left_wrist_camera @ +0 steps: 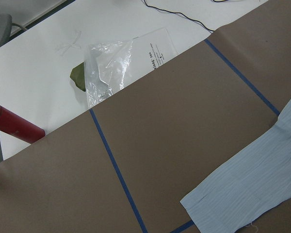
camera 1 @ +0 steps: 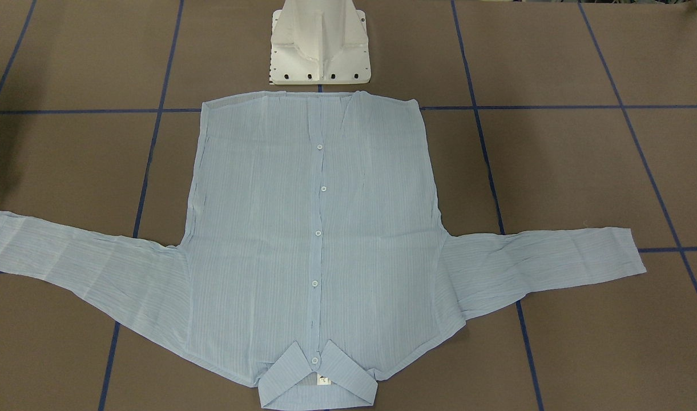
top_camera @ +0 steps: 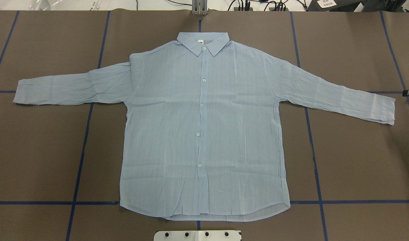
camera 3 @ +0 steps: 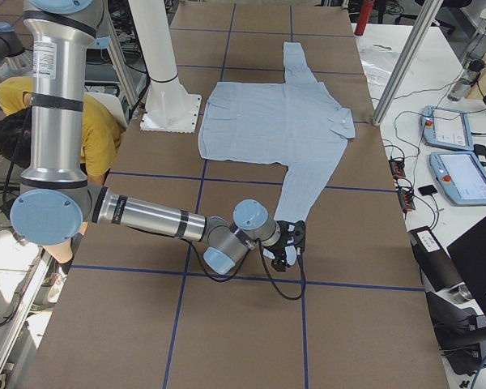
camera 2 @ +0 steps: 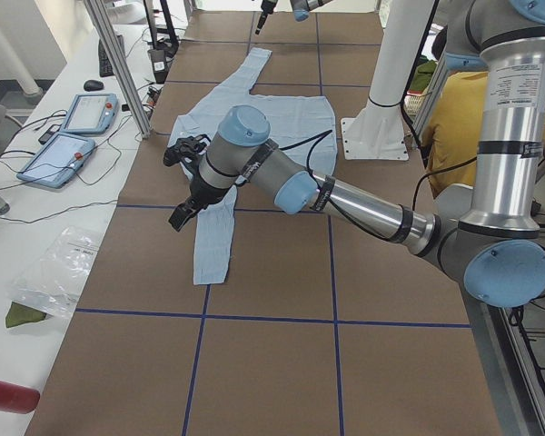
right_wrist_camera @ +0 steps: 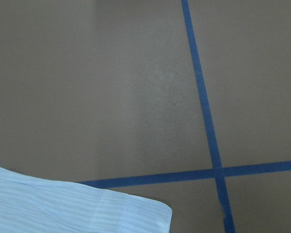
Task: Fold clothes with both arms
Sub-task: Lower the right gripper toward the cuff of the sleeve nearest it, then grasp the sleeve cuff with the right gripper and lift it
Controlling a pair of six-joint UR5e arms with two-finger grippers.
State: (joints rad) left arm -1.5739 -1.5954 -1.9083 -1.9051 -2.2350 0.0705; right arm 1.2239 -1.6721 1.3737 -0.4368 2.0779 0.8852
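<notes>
One shirt (top_camera: 204, 127), light blue with fine stripes, lies flat and buttoned, front up, on the brown table (top_camera: 40, 160), which is marked with a blue tape grid. Collar (top_camera: 202, 42) at the far edge from the robot; hem just in front of the white pedestal (camera 1: 319, 45). Both sleeves spread outward, one to each side, their cuffs well apart. Left gripper (camera 2: 180, 216) is seen only from the table's end: it hangs beside the sleeve on the robot's left, short of that cuff (left_wrist_camera: 242, 194); whether its fingers are apart or together I cannot tell, but it is clear of the cloth. Right gripper (camera 3: 283, 255) sits low just beyond the other cuff (right_wrist_camera: 87, 211); finger state likewise not readable. On the white bench past the table edge: a clear plastic bag (left_wrist_camera: 111, 68), a red cylinder (left_wrist_camera: 14, 127), two blue-framed tablets (camera 2: 73, 136). A person in a yellow top (camera 3: 89, 121) bends behind the robot.
</notes>
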